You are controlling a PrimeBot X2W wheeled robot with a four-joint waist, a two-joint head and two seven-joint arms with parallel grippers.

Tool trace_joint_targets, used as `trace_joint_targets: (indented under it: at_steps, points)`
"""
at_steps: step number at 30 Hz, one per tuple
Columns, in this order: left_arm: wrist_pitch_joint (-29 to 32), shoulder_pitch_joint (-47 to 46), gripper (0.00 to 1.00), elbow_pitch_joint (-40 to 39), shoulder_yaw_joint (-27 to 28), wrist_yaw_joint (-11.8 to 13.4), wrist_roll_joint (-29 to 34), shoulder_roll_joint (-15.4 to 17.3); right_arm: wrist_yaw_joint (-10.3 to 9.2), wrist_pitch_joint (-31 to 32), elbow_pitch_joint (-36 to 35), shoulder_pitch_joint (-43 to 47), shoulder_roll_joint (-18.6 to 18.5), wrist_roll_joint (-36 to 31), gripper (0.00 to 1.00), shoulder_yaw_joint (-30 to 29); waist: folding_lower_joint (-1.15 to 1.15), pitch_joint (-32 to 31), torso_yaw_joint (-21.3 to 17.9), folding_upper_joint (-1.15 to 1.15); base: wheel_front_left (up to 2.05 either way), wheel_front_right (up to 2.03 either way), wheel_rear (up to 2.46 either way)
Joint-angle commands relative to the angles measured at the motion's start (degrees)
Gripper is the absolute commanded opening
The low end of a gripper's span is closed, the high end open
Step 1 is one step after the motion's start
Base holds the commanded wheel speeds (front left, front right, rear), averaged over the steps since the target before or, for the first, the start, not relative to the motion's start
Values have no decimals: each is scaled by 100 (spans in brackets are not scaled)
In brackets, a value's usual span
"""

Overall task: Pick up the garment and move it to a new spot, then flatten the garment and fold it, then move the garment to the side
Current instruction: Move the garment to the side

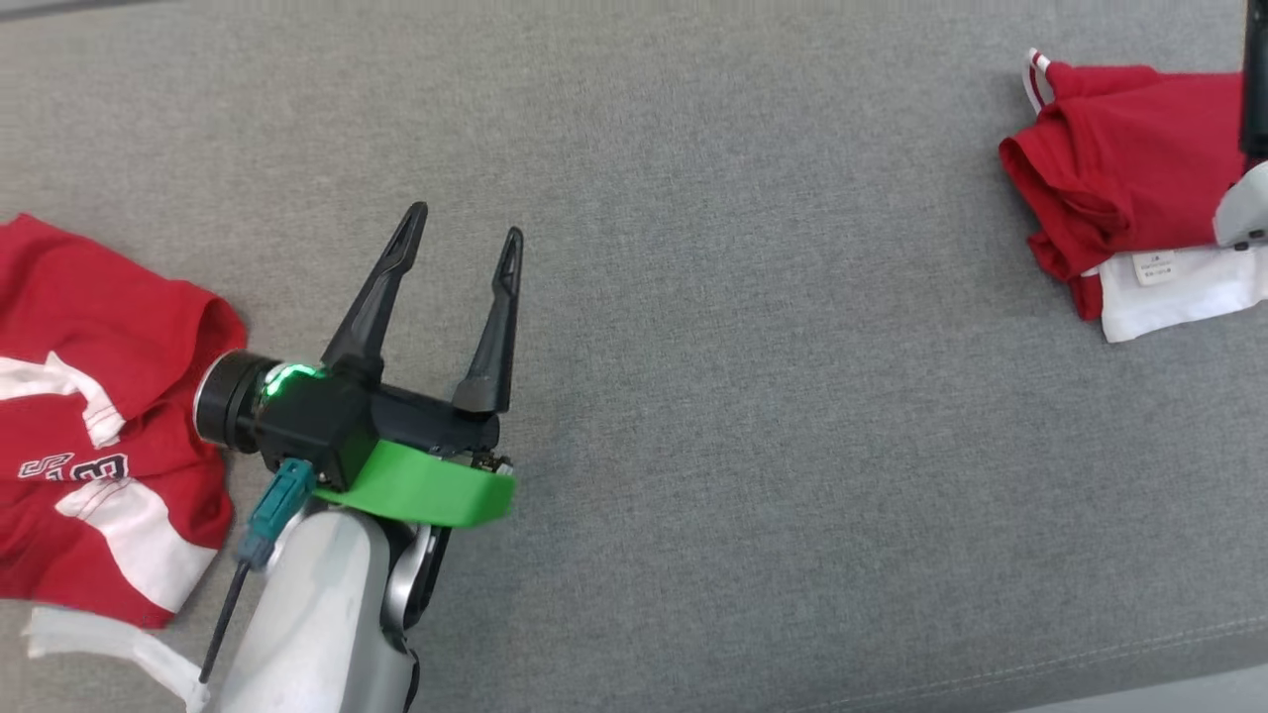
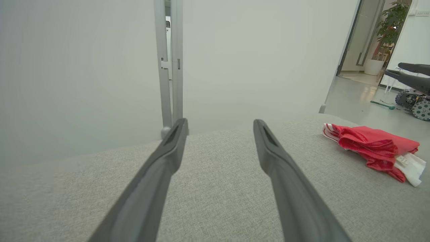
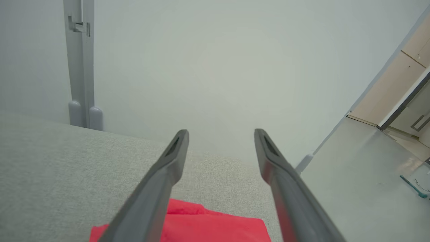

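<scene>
Nearest to us, our left gripper [image 1: 466, 220] hovers well above the grey fabric surface [image 1: 743, 347], fingers spread wide and holding nothing. Just to its left, partly behind its wrist, lies a crumpled garment [image 1: 99, 416] in red and white, unfolded and cut off by the edge of the head view. It is not between the jaws. It sits off to the outer side of the left arm, which is by far the nearer arm to it.

Across a wide bare stretch of the surface, well apart from the left gripper, the folded garment [image 1: 1119, 168] lies at the far right. It is a compact red bundle with a white layer and its label showing on the side nearest us. The frame edge cuts it off, so we cannot tell its full long axis. In the left wrist view it looks to run roughly crosswise to the left fingers.

Our right gripper [image 3: 221, 131] hangs directly above that bundle with its jaws spread. The red cloth shows below and between the fingers, and nothing is pinched.

We judge the folded garment already set to the side. Any further nudge belongs to the right arm, coming straight down. The left arm would have to cross the whole surface.
</scene>
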Motion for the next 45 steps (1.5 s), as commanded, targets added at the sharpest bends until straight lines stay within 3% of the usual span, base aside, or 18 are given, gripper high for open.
trace_joint_targets:
  at_steps: [1,7,12,20,34,45]
  points:
    - [-1,146,100,14,91,-13,5,-3,-9,-16,-164,208,159,140,100,-3,0,-456,252,0,0,0,0]
    - [-1,487,100,20,485,-12,17,-29,-8,-16,-981,959,894,747,100,36,0,-847,487,0,0,0,0]
    - [-1,746,100,55,723,-11,-50,-42,-9,-16,-1595,1636,1456,868,100,145,0,-1102,610,0,0,0,0]
    - [-1,1095,100,171,922,218,-399,-41,-7,-17,-2103,2593,2145,737,100,121,0,-1393,714,0,0,0,0]
    - [-1,1626,100,471,868,283,-699,-41,-6,-17,-2507,3516,2349,740,100,188,0,-1724,688,0,0,0,0]
    - [-1,1666,100,514,865,280,-722,-41,-6,-17,-2539,3675,2348,734,100,180,0,-1736,665,0,0,0,0]
